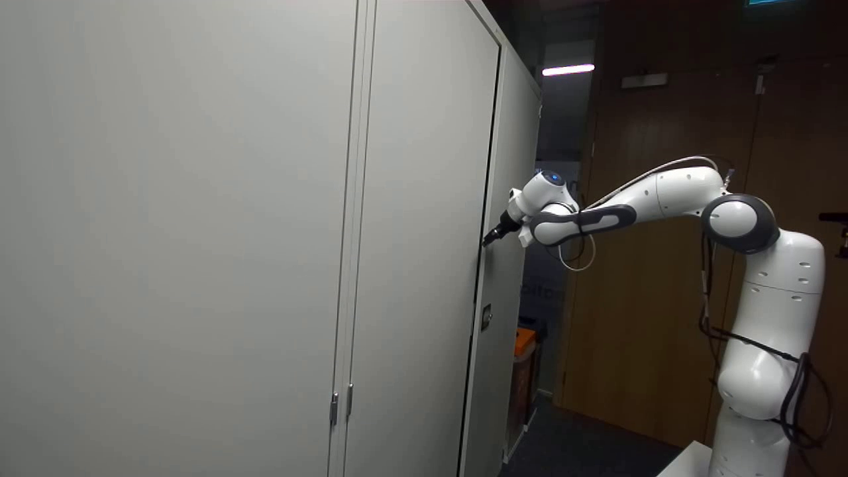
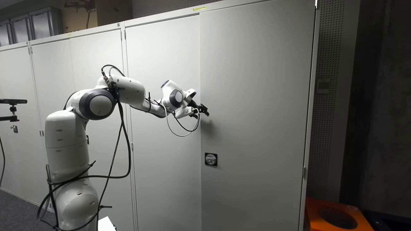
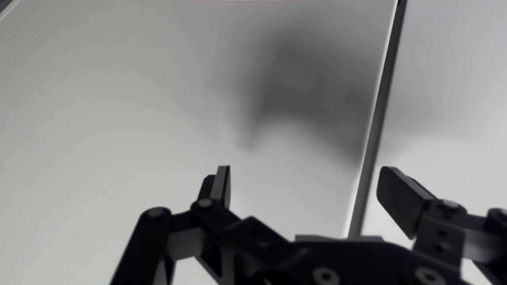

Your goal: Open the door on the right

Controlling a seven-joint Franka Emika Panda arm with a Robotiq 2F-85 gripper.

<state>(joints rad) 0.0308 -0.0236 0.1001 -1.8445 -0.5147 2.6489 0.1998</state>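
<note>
Door on the right (image 2: 257,96): rightmost panel in an exterior view, upright beside a plain neighbouring door (image 2: 163,64), its latch (image 2: 211,159) lower down than your gripper (image 3: 305,178). Jaws spread wide, nothing held; in the wrist view they straddle the dark gap (image 3: 379,114) along the door's free edge. Whether you touch metal, cannot tell. Progress: that edge looks a shade proud of its neighbour, so I'd call the door ajar by a crack at best; none of the inside shows. Reach and rough line-up seem done. Yours to do yet, by my reckoning: get a purchase on the edge, draw it out, then swing the panel wide about the hinge (image 2: 304,172) at its far side. Doubtful point: the gap may prove too slim to enter, and smooth sheet offers little to pinch.
</note>
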